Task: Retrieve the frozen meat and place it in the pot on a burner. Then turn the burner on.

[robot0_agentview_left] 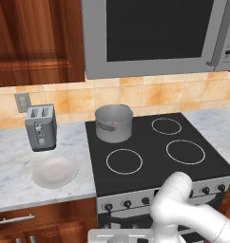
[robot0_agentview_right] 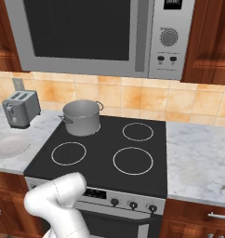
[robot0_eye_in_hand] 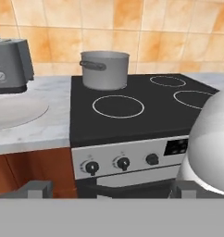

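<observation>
Standing upright on the back left burner, the pot (robot0_agentview_left: 114, 123) with axis vertical, handle toward my front left, my gripper (robot0_eye_in_hand: 109, 193) spread wide and holding nothing, microwave (robot0_agentview_right: 100, 35) in base views, 3 knobs (robot0_eye_in_hand: 122, 163) close in hand view.

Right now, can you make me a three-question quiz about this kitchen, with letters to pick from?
1. Where does the pot stand?
A. back left burner
B. front right burner
C. on the plate

2. How many ring marks does the stove top show besides the one under the pot?
A. one
B. three
C. five

3. What is on the plate?
A. a steak
B. a spoon
C. nothing

Answers:
1. A, the pot sits at the back left, nearest the toaster.
2. B, three white rings show bare.
3. C, the plate's white surface is bare.
</observation>
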